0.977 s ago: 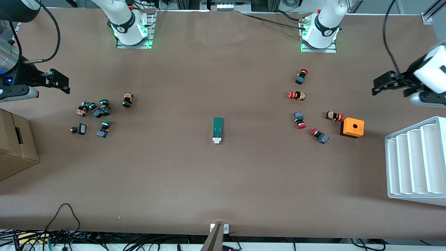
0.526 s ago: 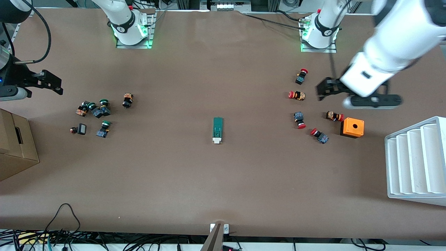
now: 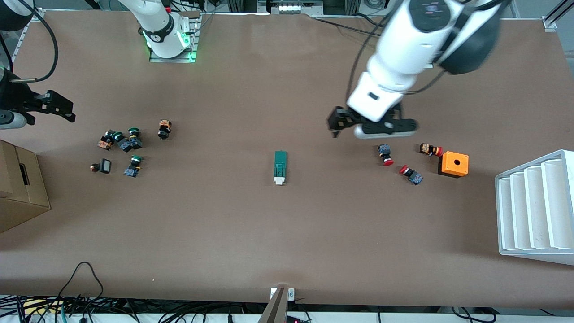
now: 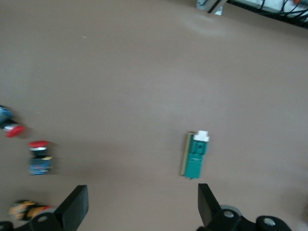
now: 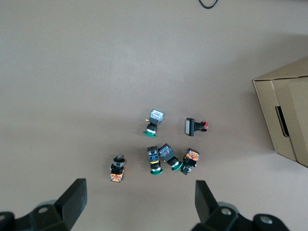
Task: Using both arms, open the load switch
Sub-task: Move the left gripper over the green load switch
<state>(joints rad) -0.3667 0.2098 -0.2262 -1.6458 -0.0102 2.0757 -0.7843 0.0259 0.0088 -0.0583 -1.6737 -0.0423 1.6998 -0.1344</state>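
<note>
Both grippers released, load switch untouched mid-table

Left gripper (image 3: 336,124), jaws spread and empty, hangs right of centre frame, its arm hiding some red buttons (image 3: 385,154); right gripper (image 3: 63,107), spread too, sits half cut off at left edge; load switch (image 3: 280,167) lies centre frame.

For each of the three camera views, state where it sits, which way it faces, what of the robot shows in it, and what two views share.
Front view: high across the table, facing the bases; shows the load switch, the left tool open in the air, the right tool open over the right arm's end.
Left wrist view: looks down past open fingers at the load switch.
Right wrist view: looks down past open fingers at green-capped buttons and a cardboard box.
Shared: front and left wrist views both show the load switch.
</note>
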